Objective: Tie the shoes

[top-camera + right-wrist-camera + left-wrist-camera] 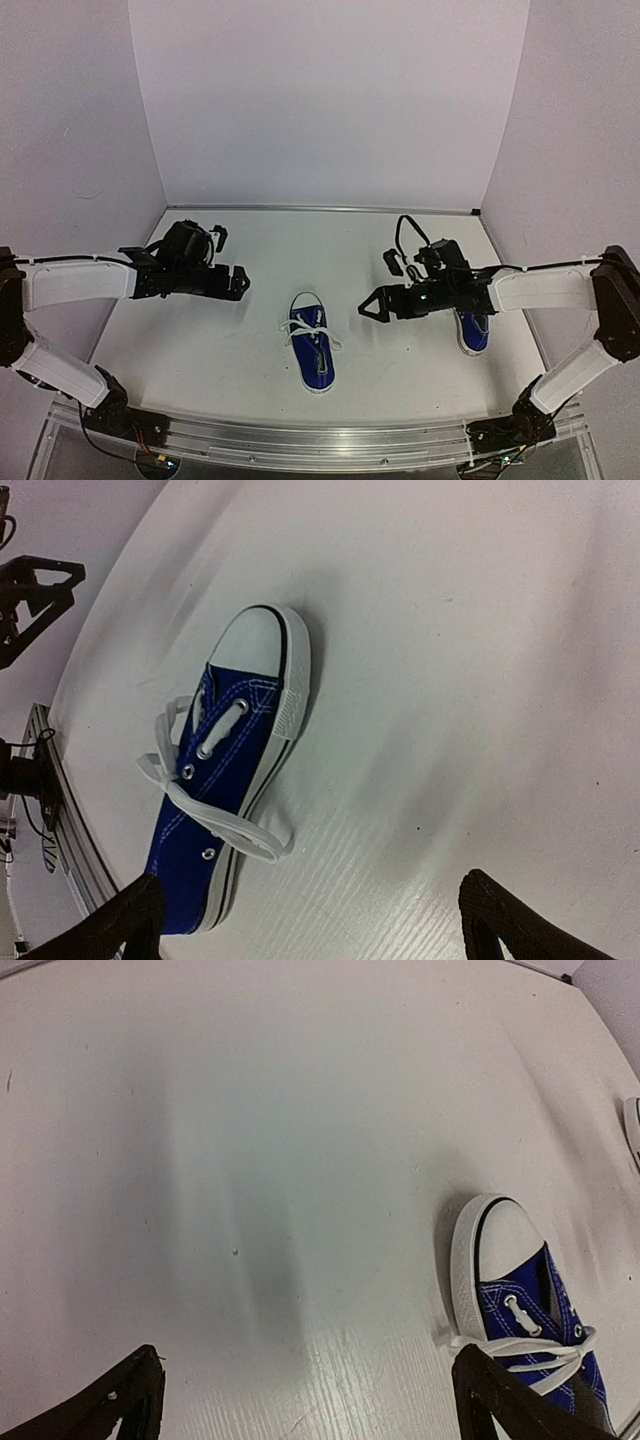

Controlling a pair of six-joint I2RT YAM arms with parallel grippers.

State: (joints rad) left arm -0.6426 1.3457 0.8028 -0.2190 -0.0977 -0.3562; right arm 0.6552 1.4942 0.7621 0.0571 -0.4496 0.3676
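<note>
From top, seeing a small blue canvas sneaker with white toe cap (312,345) mid white table (200,340), toe pointing away, loose white laces (310,325) splayed over it, well clear of left gripper (240,282) and right gripper (368,308); second blue sneaker (474,333) half hidden under right arm (540,288). From left wrist, showing fingers (125,1405) spread wide on nothing, sneaker toe by the right one. From right wrist, likewise fingers (125,925) wide apart and empty, sneaker left of centre, lace looped past its sole.

We list two blue, white-toed shoes: centre shoe (311,340), toe pointing away, laces (301,328) spilling sideways; right shoe (474,334), partly hidden.
</note>
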